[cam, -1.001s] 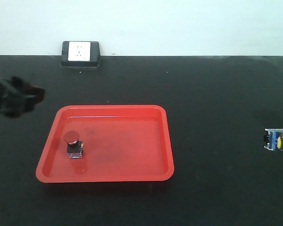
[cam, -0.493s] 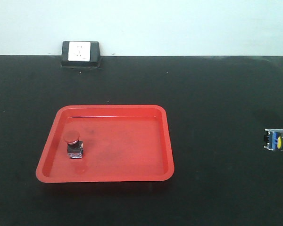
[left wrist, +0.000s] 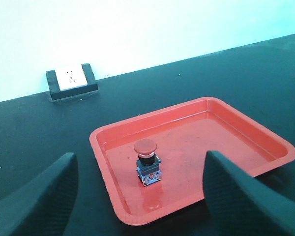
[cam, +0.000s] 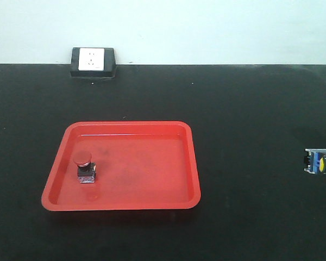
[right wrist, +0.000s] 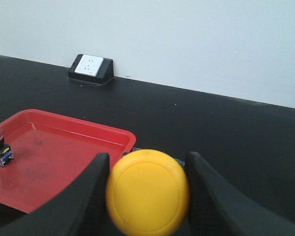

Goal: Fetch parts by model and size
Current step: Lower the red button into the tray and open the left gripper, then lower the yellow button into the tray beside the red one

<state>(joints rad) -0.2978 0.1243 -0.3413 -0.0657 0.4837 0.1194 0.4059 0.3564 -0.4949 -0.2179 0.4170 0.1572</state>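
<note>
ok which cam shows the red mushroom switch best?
Left wrist: red switch close, unblocked, cap and base both clear. Front view shows it whole but small, in the tray. Right wrist crops it at the frame's left edge.

- we see a black table (cam: 250, 109) running back to a pale wall.
- a red tray (cam: 194, 163) lies flat on it, left of the middle and nearer the front edge.
- a black box with a white socket face (cam: 92, 61) sits at the table's far edge, toward the left corner.
</note>
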